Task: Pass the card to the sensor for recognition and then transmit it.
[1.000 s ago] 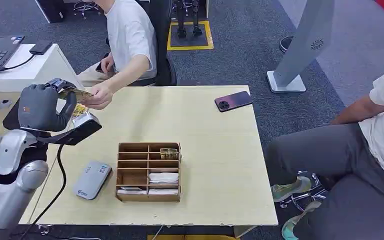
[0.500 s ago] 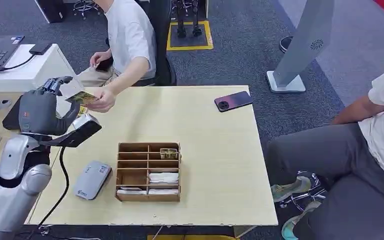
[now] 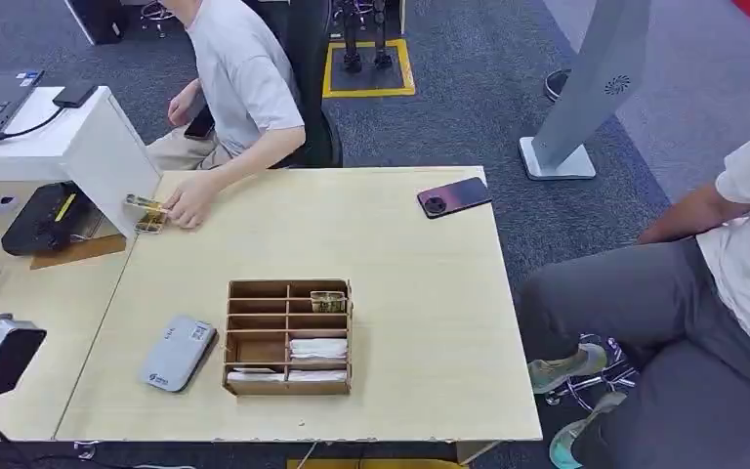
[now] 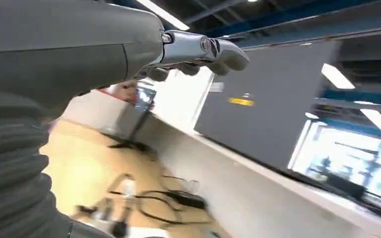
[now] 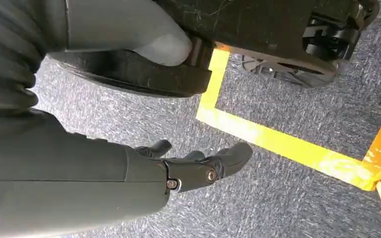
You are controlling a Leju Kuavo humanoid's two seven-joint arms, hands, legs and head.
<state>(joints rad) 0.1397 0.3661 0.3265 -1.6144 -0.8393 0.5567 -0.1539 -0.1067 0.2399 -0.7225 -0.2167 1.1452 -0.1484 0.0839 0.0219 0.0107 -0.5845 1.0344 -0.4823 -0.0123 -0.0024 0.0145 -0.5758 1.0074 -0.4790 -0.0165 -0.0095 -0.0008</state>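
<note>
Card (image 3: 146, 208), small, gold-patterned, lay at table's far left corner under person's fingertips. Grey sensor (image 3: 178, 353) lay flat beside my wooden organizer.

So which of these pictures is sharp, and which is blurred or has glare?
Head view: sharp and evenly lit, table and card clear. Left wrist view: motion-blurred, with bright window glare beyond the left hand. Right wrist view: sharp on the right hand.

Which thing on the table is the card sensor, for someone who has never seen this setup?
On the pale wooden table, find the brown wooden divided box near the front edge. The sensor lies flat just left of it: a light grey rounded pad with small blue markings, unlike the dark phone at the far edge.
</note>
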